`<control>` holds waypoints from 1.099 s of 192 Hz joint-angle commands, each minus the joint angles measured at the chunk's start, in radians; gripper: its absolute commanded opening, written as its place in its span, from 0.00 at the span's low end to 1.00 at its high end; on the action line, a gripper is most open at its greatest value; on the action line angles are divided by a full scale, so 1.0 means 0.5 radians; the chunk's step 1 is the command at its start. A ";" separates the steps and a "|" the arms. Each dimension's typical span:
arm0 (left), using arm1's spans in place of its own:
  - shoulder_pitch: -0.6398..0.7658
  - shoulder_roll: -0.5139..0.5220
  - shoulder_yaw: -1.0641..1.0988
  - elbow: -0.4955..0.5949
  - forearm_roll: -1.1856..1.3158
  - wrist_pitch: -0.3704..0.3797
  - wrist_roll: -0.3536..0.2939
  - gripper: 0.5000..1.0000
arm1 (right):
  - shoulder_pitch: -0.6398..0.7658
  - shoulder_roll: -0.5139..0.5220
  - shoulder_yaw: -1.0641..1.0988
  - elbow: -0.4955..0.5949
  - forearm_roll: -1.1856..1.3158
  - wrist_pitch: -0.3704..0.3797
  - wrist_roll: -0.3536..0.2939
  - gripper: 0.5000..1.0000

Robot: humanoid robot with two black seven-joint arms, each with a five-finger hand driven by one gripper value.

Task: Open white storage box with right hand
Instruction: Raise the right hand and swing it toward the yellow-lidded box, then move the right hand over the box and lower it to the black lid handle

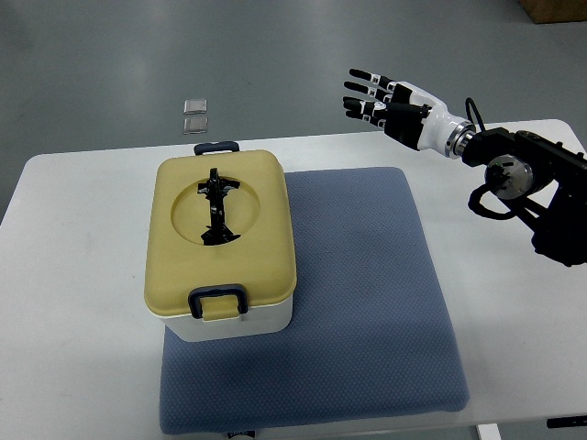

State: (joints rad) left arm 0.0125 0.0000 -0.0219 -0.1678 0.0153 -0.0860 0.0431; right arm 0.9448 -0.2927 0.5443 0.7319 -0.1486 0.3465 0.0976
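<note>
A white storage box (pixel 240 323) with a tan-yellow lid (pixel 220 229) stands on the left part of a blue-grey mat (pixel 367 302). The lid is down, with a black handle (pixel 217 209) in its round recess and dark latches at the near side (pixel 218 302) and far side (pixel 215 147). My right hand (pixel 374 98) is raised above the table's far edge, well right of and beyond the box, its fingers spread and holding nothing. Its arm (pixel 523 174) comes in from the right edge. The left arm does not show.
The mat lies on a white table (pixel 73 302). Two small clear squares (pixel 194 115) lie on the grey floor beyond the table. A brown box corner (pixel 555 9) shows at the top right.
</note>
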 commanded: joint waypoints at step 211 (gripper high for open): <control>0.000 0.000 0.001 0.001 0.000 0.000 0.000 1.00 | 1.163 -0.105 -0.757 0.500 -1.783 0.316 0.427 0.85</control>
State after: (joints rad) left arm 0.0124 0.0000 -0.0215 -0.1672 0.0154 -0.0857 0.0429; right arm 1.4378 -0.3587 0.2509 0.9796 -1.0248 0.5023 0.2749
